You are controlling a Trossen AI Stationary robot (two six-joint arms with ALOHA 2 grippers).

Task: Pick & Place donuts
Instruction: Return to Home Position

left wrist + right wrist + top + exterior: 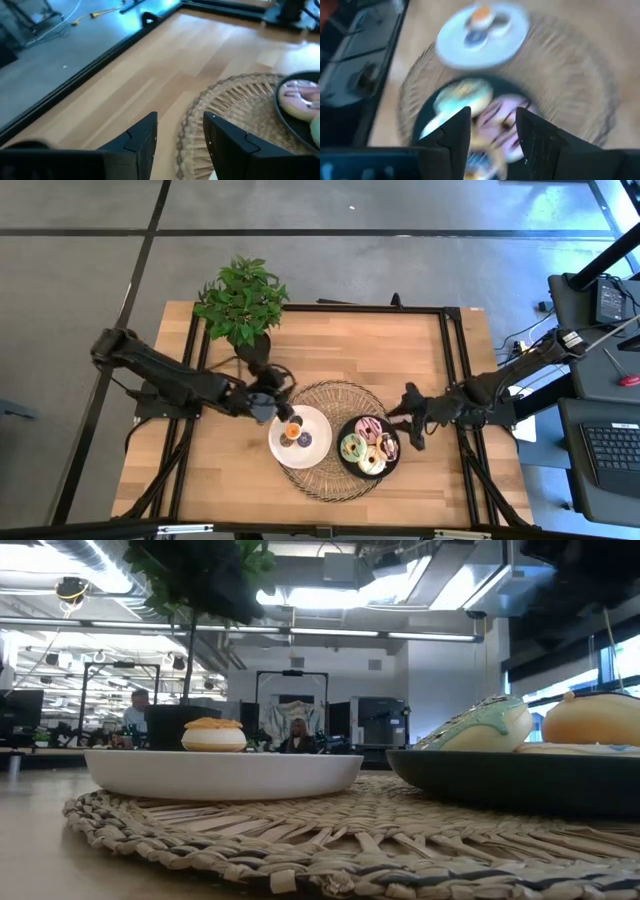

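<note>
A white plate (312, 452) and a black plate (345, 432) sit side by side on a round woven mat (335, 395). The white plate carries tiny donuts, orange (291, 430) and purple (304, 441). The black plate holds larger ones: pink (369, 426), green (352, 447), cream (372, 462) and a sprinkled chocolate one (389, 445). My left gripper (268, 405) (180, 120) is open, empty, at the white plate's far-left rim. My right gripper (410, 425) (492, 117) is open and empty at the black plate's right side; in its wrist view the pink donut (497, 120) shows between its fingers.
A potted plant (240, 300) stands at the table's far left, just behind my left arm. The low view shows the orange donut (213, 733) on the white plate and the green donut (480, 725) on the black plate. Bare wood lies along the near edge and far right.
</note>
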